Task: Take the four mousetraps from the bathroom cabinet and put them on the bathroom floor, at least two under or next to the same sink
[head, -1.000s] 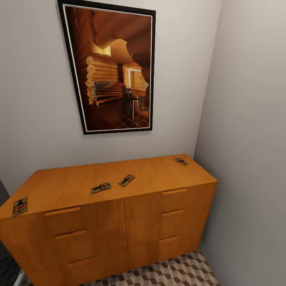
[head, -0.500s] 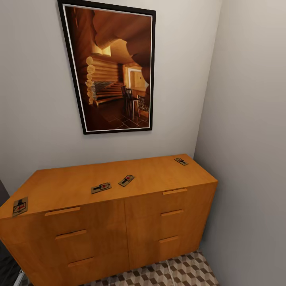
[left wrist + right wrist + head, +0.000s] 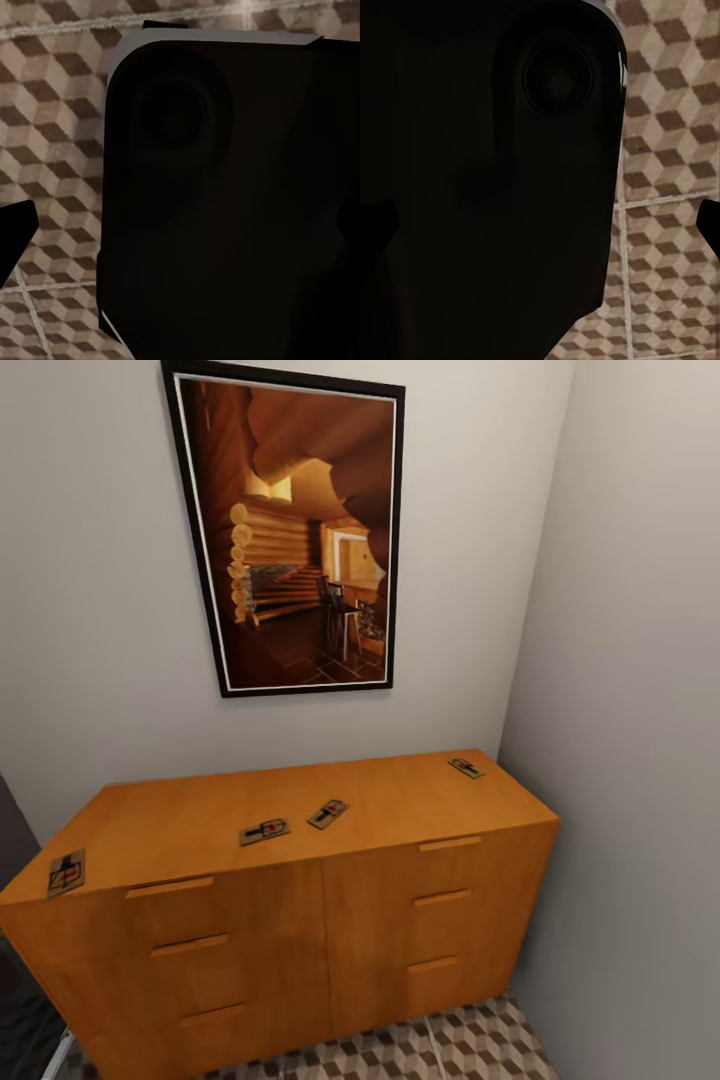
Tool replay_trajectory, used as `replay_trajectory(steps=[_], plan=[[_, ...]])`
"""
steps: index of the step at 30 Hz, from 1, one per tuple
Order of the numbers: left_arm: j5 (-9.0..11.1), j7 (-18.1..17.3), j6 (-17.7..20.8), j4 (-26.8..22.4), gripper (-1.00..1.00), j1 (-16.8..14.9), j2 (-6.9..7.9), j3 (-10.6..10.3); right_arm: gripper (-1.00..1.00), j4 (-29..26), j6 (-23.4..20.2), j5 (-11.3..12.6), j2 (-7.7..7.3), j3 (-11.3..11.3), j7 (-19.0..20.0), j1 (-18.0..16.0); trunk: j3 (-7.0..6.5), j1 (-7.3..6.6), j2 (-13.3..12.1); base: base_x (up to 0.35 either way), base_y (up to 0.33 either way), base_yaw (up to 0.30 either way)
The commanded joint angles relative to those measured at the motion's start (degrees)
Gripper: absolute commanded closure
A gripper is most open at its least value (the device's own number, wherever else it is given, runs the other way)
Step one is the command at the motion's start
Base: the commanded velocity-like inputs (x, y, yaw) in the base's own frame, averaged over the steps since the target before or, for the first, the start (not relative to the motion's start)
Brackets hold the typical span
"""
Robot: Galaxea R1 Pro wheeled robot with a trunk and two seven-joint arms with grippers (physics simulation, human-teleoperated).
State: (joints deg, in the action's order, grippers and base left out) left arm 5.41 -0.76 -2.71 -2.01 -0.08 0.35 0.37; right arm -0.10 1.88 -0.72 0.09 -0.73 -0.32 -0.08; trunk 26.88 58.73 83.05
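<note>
Centrally, a wide orange-brown wooden cabinet point(image 3: 300, 920) with smooth flat drawer fronts stands in a corner of plain grey walls. Above the cabinet hangs a black-framed picture point(image 3: 295, 530) of a log interior. Below the cabinet, the bathroom floor point(image 3: 440, 1050) shows its brown, beige and white cube-pattern tiles. On the cabinet top lie four mousetraps, small flat rectangles: one at the left end point(image 3: 66, 873), two near the middle point(image 3: 265, 831) point(image 3: 327, 814), one at the right rear corner point(image 3: 466, 767). Both wrist views show dark, rounded robot housing over the tiles; whether either gripper is apart or together cannot be told.
</note>
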Motion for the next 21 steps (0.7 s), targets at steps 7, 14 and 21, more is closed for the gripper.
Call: replay_trajectory(steps=[7,14,21], plan=[[0.6,-0.1,-0.1,0.0,-1.0,0.0,0.0,0.0,-1.0,0.0,0.1,-0.1,0.0,-0.1,0.0,0.0,0.05,0.0,0.0,0.0,0.0,0.235],[0.6,-0.1,-0.1,0.0,-1.0,0.0,-0.03,0.0,-1.0,0.0,0.1,-0.1,0.0,-0.1,0.0,0.0,0.05,0.0,0.0,0.0,0.0,0.26],[0.6,-0.1,-0.1,0.0,-1.0,0.0,-0.01,0.1,-1.0,0.0,0.1,-0.1,0.0,-0.1,0.0,0.0,0.05,0.0,0.0,0.0,0.0,0.265]])
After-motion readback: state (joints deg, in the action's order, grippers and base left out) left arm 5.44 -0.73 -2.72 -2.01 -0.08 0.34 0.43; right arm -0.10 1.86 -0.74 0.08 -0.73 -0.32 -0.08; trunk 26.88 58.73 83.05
